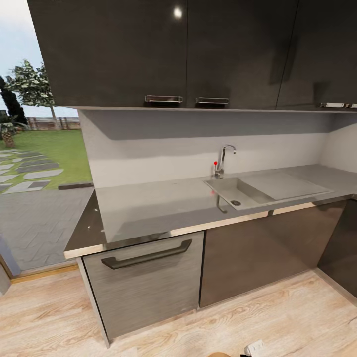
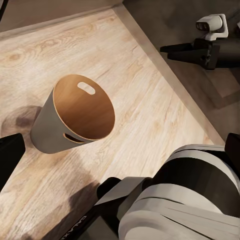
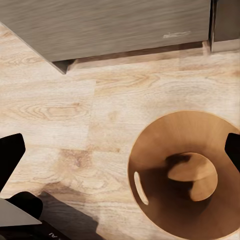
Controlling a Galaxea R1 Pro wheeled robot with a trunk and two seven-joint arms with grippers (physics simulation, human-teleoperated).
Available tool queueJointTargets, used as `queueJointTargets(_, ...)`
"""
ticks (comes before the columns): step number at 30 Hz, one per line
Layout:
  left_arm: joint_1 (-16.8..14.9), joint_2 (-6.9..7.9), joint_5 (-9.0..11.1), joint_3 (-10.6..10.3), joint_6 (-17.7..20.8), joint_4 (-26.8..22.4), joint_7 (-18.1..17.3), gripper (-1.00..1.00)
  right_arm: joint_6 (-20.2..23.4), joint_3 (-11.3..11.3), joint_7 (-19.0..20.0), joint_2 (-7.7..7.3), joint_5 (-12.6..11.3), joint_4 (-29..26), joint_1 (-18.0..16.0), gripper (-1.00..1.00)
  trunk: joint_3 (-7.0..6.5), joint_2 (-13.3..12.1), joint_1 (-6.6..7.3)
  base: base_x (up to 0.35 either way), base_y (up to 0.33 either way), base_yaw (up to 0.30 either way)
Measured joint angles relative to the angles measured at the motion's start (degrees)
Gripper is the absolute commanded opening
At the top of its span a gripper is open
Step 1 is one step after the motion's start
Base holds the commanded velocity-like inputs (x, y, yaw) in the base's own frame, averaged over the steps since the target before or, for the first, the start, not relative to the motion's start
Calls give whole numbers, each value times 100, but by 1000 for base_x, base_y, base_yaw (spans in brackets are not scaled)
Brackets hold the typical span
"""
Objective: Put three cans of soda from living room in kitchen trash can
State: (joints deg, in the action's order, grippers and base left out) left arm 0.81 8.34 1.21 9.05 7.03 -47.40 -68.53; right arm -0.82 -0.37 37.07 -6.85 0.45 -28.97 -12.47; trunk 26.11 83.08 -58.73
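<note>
The right pincer [image 3: 120,150] shows in its own wrist view as two dark fingertips [image 3: 11,155] at opposite edges of the frame, spread wide apart with nothing between them, so it is released. Directly beyond it stands the tash can [image 3: 187,175], seen from above: its coppery-brown inside is open to the camera, an oval handle cut-out shows near the rim, and no soda can is visible within. The bin stands upright on the pale wood floor [image 3: 65,110], near the foot of a grey cabinet [image 3: 110,25].

In the left wrist view, two dark fingertips [image 2: 10,155] of the left pincer sit at opposite frame edges, spread wide apart; this pincer is released. The same bin [image 2: 75,117] lies past it, grey outside and brown inside, with the other arm's pincer [image 2: 172,48] pointing in above the floor [image 2: 140,90] farther off.

From the head view, the kitchen spreads ahead: a grey desk [image 1: 148,203] with a sunken sink [image 1: 238,191] and tap [image 1: 223,158], a grey drawer front with a dark bar handle [image 1: 146,255] beneath, and dark glossy upper cupboards [image 1: 163,49] above. A garden [image 1: 44,153] shows beyond the desk's left end.
</note>
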Motion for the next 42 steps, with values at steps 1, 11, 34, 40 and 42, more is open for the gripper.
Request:
queueJointTargets(1,0,0,0,0,0,0,0,100,0,0,0,0,0,0,0,100,0,0,0,0,0,0)
queueJointTargets(11,162,-285,-22,24,7,-254,-535,100,-4,17,-507,97,1,-22,113,100,0,0,0,0,0,0)
queueJointTargets(34,165,-228,-24,423,128,-963,-1984,100,106,26,-3413,602,34,576,-970,100,0,0,0,0,0,0)
queueJointTargets(40,165,-227,-24,429,131,-966,-1994,100,128,26,-3775,605,34,930,-1227,100,0,0,0,0,0,0)
queueJointTargets(42,165,-227,-24,430,131,-962,-1996,100,130,24,-3860,606,34,1004,-1281,100,0,0,0,0,0,0)
